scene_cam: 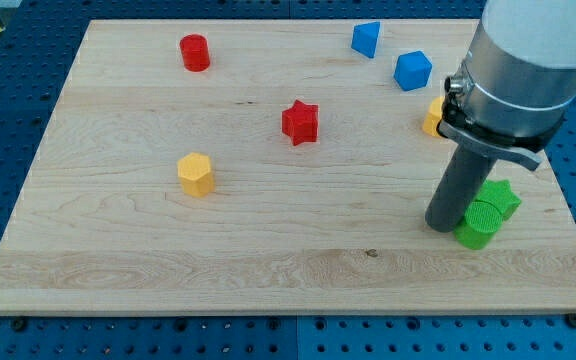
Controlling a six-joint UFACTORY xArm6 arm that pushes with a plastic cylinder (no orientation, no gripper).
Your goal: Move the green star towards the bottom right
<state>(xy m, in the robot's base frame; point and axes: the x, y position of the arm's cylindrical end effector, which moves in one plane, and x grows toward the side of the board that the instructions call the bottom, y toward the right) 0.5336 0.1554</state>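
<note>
Wooden board (268, 250) — my tip (441, 226) touches green cylinder (479, 223), beside green star (502, 195).

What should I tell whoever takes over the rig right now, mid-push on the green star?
My tip rests on the wooden board, against the left side of the green cylinder block.
The green star block sits just behind that cylinder, touching it, near the board's right edge.
Done: the star is already in the lower right area.
Left: probably a short nudge further toward the bottom right corner, keeping it on the board.
</note>
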